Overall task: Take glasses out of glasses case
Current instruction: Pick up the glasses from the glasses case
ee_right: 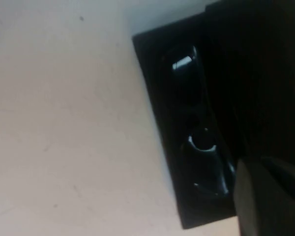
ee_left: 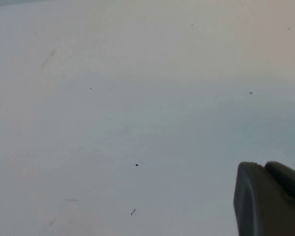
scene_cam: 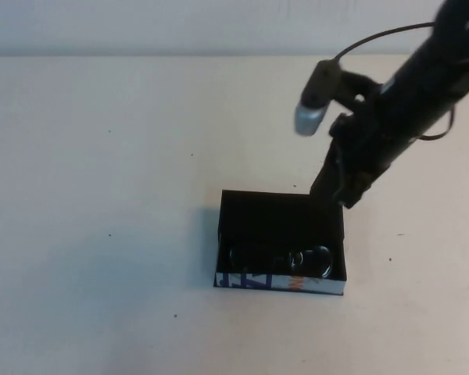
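The glasses case is a shallow black box on the table, its near side wall white with blue letters. The dark-framed glasses lie folded inside along that near wall. My right gripper hangs over the case's far right corner, fingers together and empty. In the right wrist view the glasses lie in the case, with the right gripper still well above them. My left gripper shows only in the left wrist view, fingers together, over bare table.
The pale table stretches wide to the left of the case and in front of it. The right arm and its cable slant in from the upper right.
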